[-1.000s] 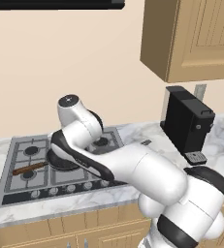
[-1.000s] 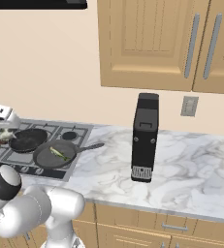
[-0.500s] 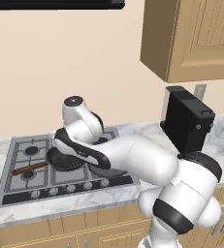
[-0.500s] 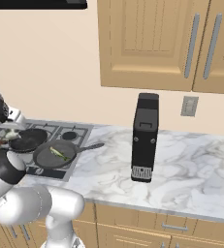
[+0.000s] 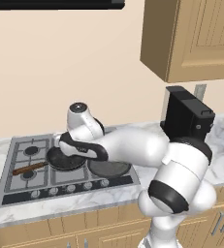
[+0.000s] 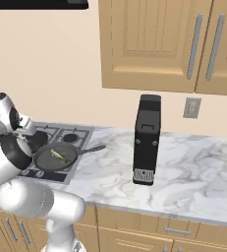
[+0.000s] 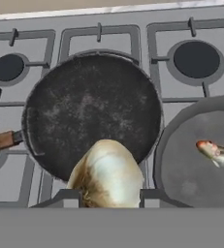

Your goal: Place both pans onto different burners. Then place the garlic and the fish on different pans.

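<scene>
Cooktop (image 7: 108, 36), garlic (image 7: 107, 177) between jaws

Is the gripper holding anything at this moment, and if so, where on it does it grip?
Yes. The gripper holds the garlic, its finger tips pressed on the bulb's two opposite sides, above the black pan.

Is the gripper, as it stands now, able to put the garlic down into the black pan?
Probably yes. The gripper holds the garlic just over the black pan, whose bottom is bare; nothing stands between them.
</scene>
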### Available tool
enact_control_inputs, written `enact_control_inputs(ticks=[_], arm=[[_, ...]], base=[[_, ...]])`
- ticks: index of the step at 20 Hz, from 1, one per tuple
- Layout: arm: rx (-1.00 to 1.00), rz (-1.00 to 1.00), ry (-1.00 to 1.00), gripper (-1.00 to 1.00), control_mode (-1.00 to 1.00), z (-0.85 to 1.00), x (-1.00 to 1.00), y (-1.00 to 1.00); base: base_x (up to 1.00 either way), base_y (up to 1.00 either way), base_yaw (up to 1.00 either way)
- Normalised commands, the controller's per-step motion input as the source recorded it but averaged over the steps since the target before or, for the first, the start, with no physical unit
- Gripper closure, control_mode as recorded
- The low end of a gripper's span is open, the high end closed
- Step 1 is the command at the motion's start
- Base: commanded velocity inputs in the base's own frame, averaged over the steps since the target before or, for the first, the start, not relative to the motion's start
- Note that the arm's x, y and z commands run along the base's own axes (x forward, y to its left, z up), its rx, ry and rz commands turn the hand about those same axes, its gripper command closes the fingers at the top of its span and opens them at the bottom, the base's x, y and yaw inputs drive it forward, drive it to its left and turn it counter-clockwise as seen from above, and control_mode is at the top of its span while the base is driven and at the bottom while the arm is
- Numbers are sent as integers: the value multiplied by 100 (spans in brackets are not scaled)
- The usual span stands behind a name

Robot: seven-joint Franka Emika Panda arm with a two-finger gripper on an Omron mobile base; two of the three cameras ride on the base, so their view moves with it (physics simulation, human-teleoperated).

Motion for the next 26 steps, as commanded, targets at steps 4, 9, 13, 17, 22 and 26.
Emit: enact_control_inputs(ticks=[4, 9, 13, 17, 22, 26], arm=[[0, -6, -1, 100, -100, -31, 22, 23], [0, -8, -1, 100, -100, -22, 22, 34], [0, -10, -1, 100, -100, -19, 23, 21], [0, -10, -1, 100, -100, -16, 19, 13], [0, -10, -1, 100, -100, -18, 17, 11], [0, -10, 0, 100, -100, -19, 18, 7]], base=[[0, 0, 0], [0, 0, 0], [0, 0, 0], [0, 0, 0], [0, 0, 0], [0, 0, 0]])
